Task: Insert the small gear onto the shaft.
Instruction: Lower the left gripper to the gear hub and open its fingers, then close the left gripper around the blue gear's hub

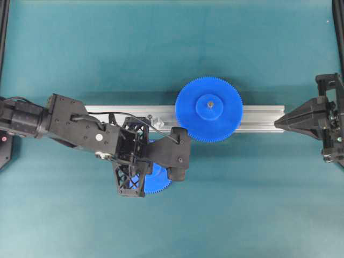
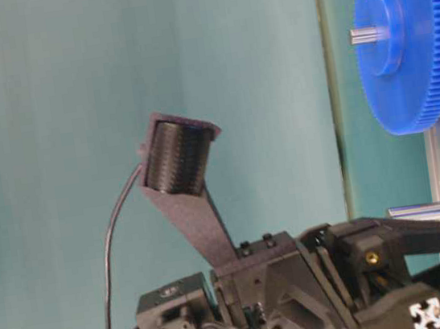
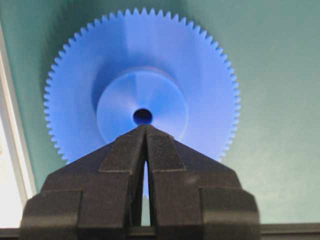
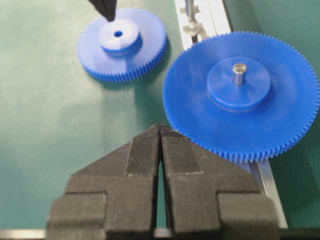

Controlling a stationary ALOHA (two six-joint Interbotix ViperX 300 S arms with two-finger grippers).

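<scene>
Overhead view: left arm angled down, fingers together over the small gear; right fingers together.

The worktop is viewed from directly above. The table-level view is set low and close, turned sideways. Each wrist view looks forward past its own jaws. The small gear is seen close by the left wrist view and farther off by the right.

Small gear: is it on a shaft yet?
No. In the right wrist view the small gear lies flat on the green mat, its centre hole empty.
</scene>
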